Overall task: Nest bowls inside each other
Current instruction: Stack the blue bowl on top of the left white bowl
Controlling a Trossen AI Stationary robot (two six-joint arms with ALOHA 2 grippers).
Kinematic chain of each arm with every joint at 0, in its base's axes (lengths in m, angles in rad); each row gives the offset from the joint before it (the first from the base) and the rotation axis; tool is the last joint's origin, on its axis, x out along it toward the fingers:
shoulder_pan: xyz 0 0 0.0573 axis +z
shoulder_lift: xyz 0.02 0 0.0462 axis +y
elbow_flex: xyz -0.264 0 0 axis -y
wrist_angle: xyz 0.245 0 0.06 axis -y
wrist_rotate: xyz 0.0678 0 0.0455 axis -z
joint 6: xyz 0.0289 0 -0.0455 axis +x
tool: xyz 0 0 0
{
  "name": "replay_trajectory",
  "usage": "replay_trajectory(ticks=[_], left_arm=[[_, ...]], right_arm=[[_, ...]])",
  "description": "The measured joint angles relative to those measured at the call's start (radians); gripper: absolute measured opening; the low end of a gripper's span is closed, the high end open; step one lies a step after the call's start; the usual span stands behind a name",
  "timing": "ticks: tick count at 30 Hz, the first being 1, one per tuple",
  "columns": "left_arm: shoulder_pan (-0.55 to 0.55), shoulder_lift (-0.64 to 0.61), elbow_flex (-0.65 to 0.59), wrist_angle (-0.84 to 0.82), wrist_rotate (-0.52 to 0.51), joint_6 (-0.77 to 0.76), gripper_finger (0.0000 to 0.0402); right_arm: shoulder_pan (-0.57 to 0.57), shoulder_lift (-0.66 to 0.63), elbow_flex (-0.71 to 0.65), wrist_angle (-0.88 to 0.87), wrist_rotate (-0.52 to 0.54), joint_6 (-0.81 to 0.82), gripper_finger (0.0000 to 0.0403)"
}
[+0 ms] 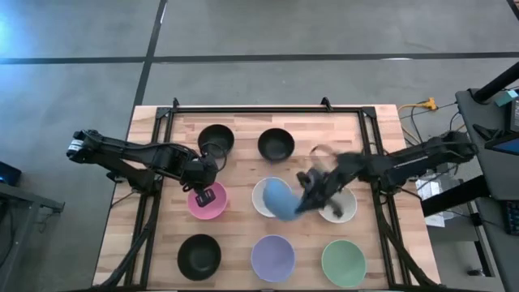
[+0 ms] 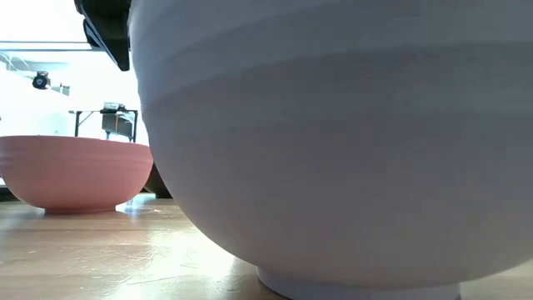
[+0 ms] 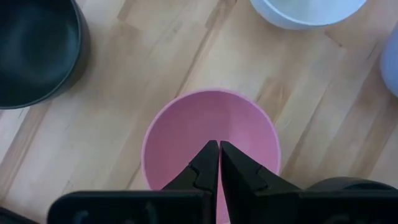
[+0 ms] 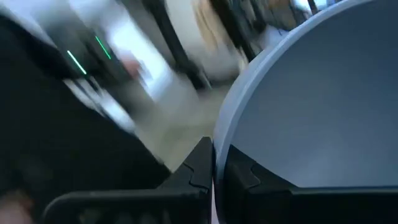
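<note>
In the high view, a blue bowl [image 1: 280, 200] is tilted over the middle white bowl [image 1: 259, 195], and my right gripper [image 1: 310, 191] is shut on it. A second white bowl [image 1: 339, 207] sits just right of it. My left gripper [image 1: 203, 195] is shut and hangs over the pink bowl [image 1: 209, 203], its tips [image 3: 219, 155] above the bowl's inside [image 3: 211, 124]. Two black bowls [image 1: 216, 139] [image 1: 276, 144] stand in the far row. A black [image 1: 199, 255], a lavender [image 1: 272, 258] and a green bowl [image 1: 344, 262] stand on their bases in the near row. My right gripper [image 4: 213, 163] pinches the blue bowl's rim [image 4: 219, 134], one finger inside the bowl and one outside. It comes from the table's right side. The bowl is tilted, its opening [image 4: 311, 106] facing the wrist; whether it touches the white bowl below I cannot tell.
The low view is filled by the lavender bowl [image 2: 333, 142] close to the camera, with the pink bowl [image 2: 75, 171] to its left. A dark metal frame [image 1: 268, 109] runs along the table's edges. Bare wood lies between the rows of bowls.
</note>
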Motion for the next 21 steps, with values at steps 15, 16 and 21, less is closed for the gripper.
replay_trajectory(ticks=[15,16,21], left_arm=[[0.0,0.014,0.0,0.0,0.0,0.072,0.0001],[0.0,0.016,0.0,0.0,0.0,0.078,0.0001],[0.0,0.031,-0.005,0.0,-0.001,0.125,0.0001]], right_arm=[[0.076,0.313,0.561,-0.829,0.331,-0.877,0.0009],[0.079,0.332,0.589,-0.869,0.363,-0.902,0.0009],[0.107,0.431,0.668,-1.025,0.557,-0.99,0.0009]])
